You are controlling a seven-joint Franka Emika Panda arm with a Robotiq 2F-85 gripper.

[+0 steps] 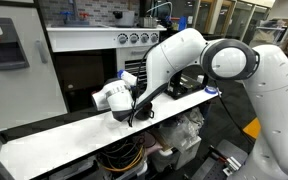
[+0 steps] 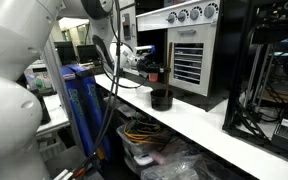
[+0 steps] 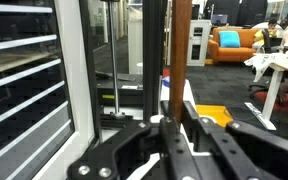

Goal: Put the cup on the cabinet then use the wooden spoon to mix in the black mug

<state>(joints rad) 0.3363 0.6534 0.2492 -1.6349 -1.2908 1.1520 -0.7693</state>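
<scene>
In the wrist view my gripper (image 3: pixel 177 112) is shut on the wooden spoon (image 3: pixel 181 50), whose brown handle stands upright between the fingers; its bowl is out of view. The black mug (image 2: pixel 161 98) sits on the white counter (image 2: pixel 219 128). In that exterior view my gripper (image 2: pixel 134 58) hovers behind and above the mug. A small orange-red cup (image 2: pixel 152 72) stands beside the gripper at the dark recess. In an exterior view my gripper (image 1: pixel 132 110) is low over the counter (image 1: pixel 64 140) before the white-framed cabinet (image 1: pixel 74 42); my arm hides the cup and part of the mug there.
A white oven with knobs (image 2: pixel 189 14) stands behind the mug and shows in both exterior views (image 1: pixel 134 38). A black frame (image 2: pixel 79 100) stands beside the counter. Cables and plastic bags (image 2: pixel 154 150) lie under it.
</scene>
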